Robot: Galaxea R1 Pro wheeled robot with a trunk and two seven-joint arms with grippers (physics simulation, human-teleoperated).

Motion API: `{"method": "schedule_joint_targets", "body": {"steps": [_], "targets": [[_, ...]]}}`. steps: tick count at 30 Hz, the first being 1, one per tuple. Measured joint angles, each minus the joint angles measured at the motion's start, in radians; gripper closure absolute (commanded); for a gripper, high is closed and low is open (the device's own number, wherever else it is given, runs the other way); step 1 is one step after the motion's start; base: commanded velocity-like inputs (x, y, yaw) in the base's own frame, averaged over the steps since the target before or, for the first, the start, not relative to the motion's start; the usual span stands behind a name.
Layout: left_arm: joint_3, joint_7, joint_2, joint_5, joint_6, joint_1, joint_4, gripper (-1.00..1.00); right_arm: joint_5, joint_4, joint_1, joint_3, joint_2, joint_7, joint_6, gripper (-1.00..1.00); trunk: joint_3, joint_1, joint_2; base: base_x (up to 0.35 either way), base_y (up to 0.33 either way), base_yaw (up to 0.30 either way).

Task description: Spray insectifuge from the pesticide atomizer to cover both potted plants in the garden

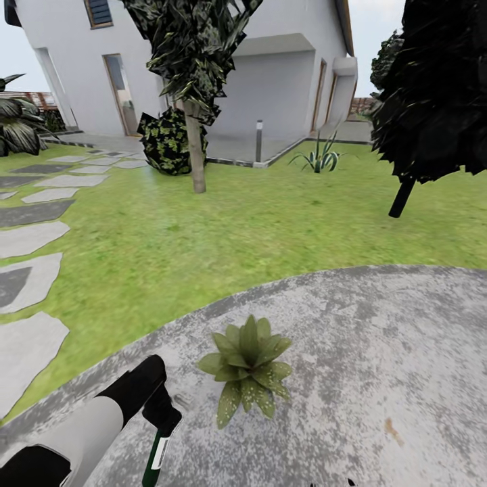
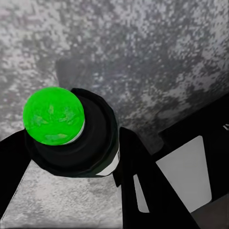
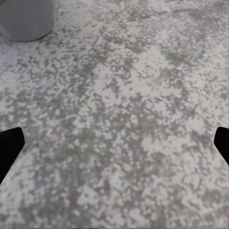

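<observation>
- The left gripper [image 1: 161,414] has its jaws clamped on the pesticide atomizer [image 1: 155,458], which hangs bottom-down over the grey patio [image 1: 379,352].
- A speckled potted plant [image 1: 248,368] sits on the patio just beside it.
- The right gripper [image 3: 114,145] hovers above paving, jaws spread wide apart.

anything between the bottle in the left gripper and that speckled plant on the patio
Nothing visible. The left gripper holds the pesticide atomizer over the paved patio, and only bare mottled paving lies between it and the speckled potted plant just to its right in the head view.
</observation>
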Motion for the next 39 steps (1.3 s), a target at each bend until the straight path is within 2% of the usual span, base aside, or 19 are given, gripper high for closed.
{"method": "schedule_joint_targets", "body": {"steps": [3, 9, 26, 33, 39], "targets": [[0.000, -0.001, 0.000, -0.001, 0.000, 0.000, -0.001, 1.00, 0.000, 0.000, 0.000, 0.000, 0.000, 0.000, 0.000, -1.00, 0.000, 0.000, 0.000, 0.144, 0.330, 0.000], [0.000, -0.001, -0.001, -0.001, -0.001, 0.000, -0.001, 1.00, 0.000, 0.000, 0.000, 0.000, -0.001, 0.001, 0.000, -1.00, 0.000, 0.000, 0.000, -0.057, 0.317, -0.253], [-0.005, 0.001, -0.002, -0.003, -0.010, -0.003, -0.014, 1.00, -0.001, -0.001, 0.000, -0.001, -0.001, 0.000, 0.000, -1.00, 0.000, 0.001, 0.000, -0.220, 0.246, -0.243], [-0.003, 0.001, -0.007, -0.002, -0.012, -0.006, -0.018, 1.00, -0.002, -0.001, 0.000, -0.001, -0.001, 0.000, 0.000, -1.00, 0.000, 0.000, 0.000, -0.011, 0.026, -0.018], [-0.003, 0.001, -0.005, -0.003, -0.012, -0.009, -0.018, 1.00, -0.002, -0.001, 0.000, -0.001, -0.001, 0.000, 0.000, -1.00, 0.000, 0.000, 0.000, 0.000, 0.000, -0.248]]}}
